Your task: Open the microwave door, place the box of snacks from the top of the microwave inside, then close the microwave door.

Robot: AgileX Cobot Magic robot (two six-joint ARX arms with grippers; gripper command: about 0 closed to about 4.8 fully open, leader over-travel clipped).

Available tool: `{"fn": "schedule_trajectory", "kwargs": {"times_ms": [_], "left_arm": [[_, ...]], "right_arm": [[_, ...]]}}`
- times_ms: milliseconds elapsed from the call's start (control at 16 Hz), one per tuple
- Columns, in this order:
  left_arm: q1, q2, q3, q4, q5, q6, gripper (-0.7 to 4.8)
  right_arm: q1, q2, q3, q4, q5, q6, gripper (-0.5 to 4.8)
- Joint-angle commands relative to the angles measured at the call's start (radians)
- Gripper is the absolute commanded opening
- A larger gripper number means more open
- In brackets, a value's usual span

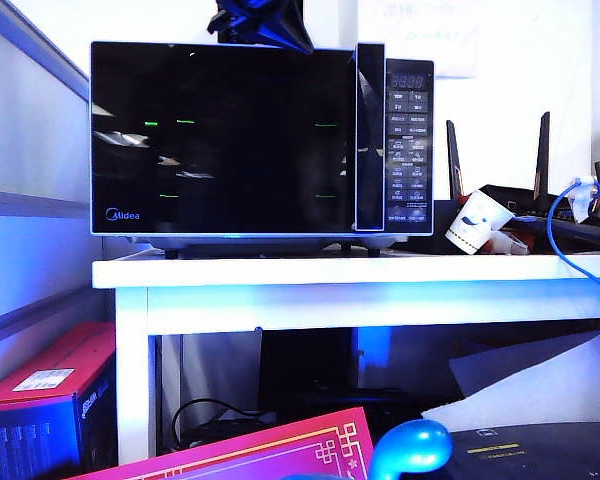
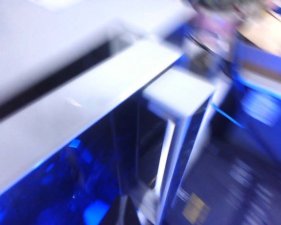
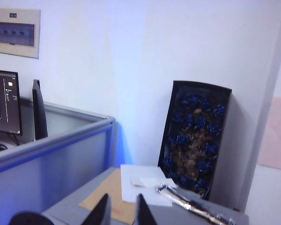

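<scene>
The black microwave stands on a white table. The microwave door is shut, with its handle strip beside the keypad. My left gripper hovers just over the top of the microwave, and the box of snacks is out of view. Only my left gripper shows in the exterior view. The left wrist view is blurred: my left gripper hangs above the microwave, its dark tips close together. My right gripper faces a wall away from the microwave, its tips a little apart and empty.
A paper cup, a blue cable and black antennas crowd the table to the right of the microwave. A red box lies under the table. In the right wrist view are a dark box of blue flowers, papers and a partition.
</scene>
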Motion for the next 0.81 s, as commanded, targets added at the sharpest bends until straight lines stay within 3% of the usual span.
{"fn": "schedule_trajectory", "kwargs": {"times_ms": [63,376,627,815], "left_arm": [[-0.015,0.036,0.002,0.138,-0.117,0.004,-0.05],[-0.015,0.099,0.002,0.216,-0.176,0.005,-0.05],[-0.023,0.132,0.002,0.29,-0.456,0.004,-0.05],[-0.029,0.093,0.002,0.265,-0.461,-0.008,-0.05]], "right_arm": [[0.001,-0.012,0.005,0.036,0.0,-0.002,0.8],[0.001,-0.018,0.005,0.048,0.0,-0.002,0.8],[0.002,-0.022,0.005,0.047,0.002,-0.002,0.8],[0.001,-0.055,0.005,-0.015,0.015,-0.011,0.81]]}}
